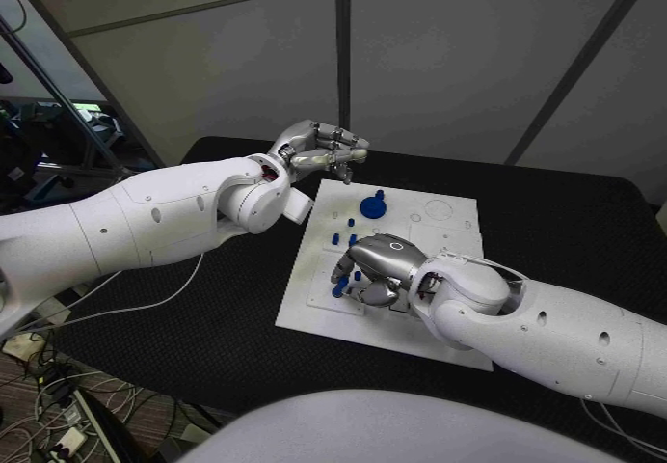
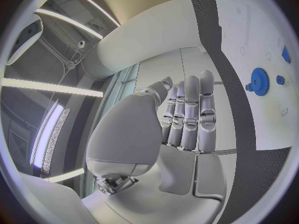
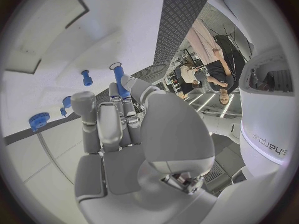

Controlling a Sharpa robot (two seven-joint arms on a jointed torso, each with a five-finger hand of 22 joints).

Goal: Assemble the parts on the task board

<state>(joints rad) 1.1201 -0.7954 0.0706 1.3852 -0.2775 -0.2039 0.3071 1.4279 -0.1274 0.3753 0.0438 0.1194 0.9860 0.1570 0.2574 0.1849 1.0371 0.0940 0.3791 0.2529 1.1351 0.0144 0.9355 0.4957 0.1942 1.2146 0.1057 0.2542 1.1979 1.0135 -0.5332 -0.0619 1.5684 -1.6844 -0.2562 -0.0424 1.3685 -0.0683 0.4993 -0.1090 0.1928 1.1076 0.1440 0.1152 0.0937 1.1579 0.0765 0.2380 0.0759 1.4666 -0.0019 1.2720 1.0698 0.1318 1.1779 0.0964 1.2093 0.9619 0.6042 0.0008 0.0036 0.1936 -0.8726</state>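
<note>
The right robot hand (image 1: 378,273) is gripping a blue peg (image 3: 118,78) over the white board (image 1: 417,239) — the left robot hand (image 1: 317,147) is hovering open, empty.

The task board (image 1: 431,241) lies at the middle of the table (image 1: 584,222). A gear (image 1: 373,204) sits on its far half; small pegs (image 1: 343,234) stand nearer, toward its left edge.

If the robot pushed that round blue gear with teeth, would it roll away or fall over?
Probably neither. The round blue toothed gear lies flat on the white task board, so it would likely slide rather than roll. It looks like stiff plastic, small and probably light. Its teeth might give a robot hand some grip.
</note>
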